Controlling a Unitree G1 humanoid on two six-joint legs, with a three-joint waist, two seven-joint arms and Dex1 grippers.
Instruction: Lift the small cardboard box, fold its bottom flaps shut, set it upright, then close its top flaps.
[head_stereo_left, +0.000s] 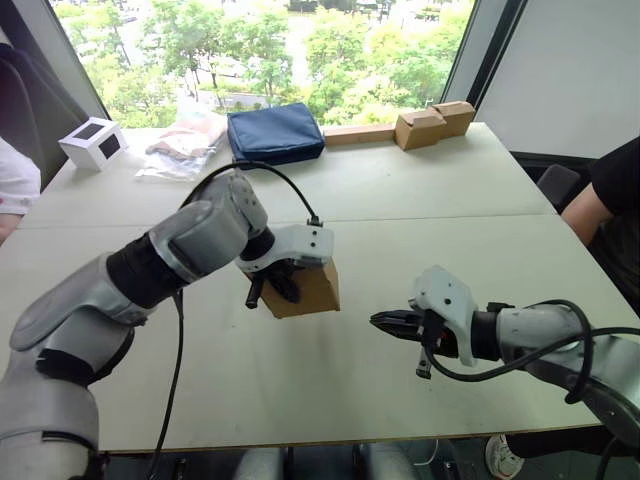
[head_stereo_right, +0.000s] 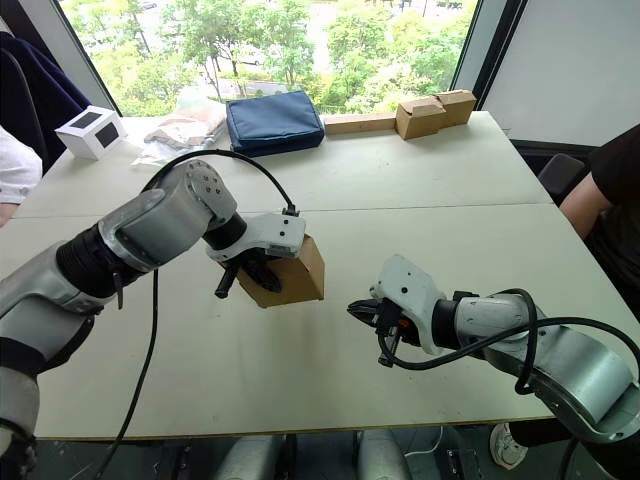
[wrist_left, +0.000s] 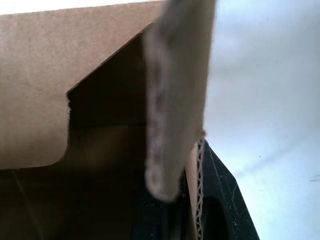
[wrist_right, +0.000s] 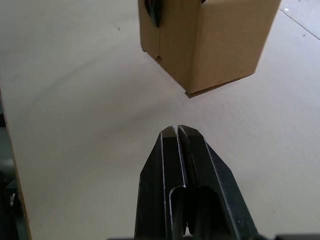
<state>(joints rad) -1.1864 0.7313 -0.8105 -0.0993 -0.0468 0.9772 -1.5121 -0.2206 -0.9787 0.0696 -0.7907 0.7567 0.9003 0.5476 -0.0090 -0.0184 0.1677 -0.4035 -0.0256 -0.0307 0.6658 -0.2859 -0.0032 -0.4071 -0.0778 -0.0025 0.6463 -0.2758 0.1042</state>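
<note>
The small cardboard box (head_stereo_left: 308, 288) is plain brown and hangs tilted just over the middle of the table. My left gripper (head_stereo_left: 272, 295) is shut on one of its walls, with one black finger inside and one outside. In the left wrist view the clamped wall edge (wrist_left: 172, 125) runs between the fingers, beside a flap (wrist_left: 40, 100) with a slanted cut; which end it belongs to I cannot tell. My right gripper (head_stereo_left: 385, 322) is shut and holds nothing, low over the table to the right of the box. Its tips (wrist_right: 178, 131) point at the box (wrist_right: 210, 40).
Along the far edge lie a white cube box (head_stereo_left: 92, 143), a plastic bag (head_stereo_left: 185, 140), a blue pouch (head_stereo_left: 275, 132), a wooden strip (head_stereo_left: 358, 134) and a tan pair of cardboard boxes (head_stereo_left: 435, 123). A person's arm (head_stereo_left: 600, 195) is at the right, another person's sleeve (head_stereo_left: 15, 180) at the left.
</note>
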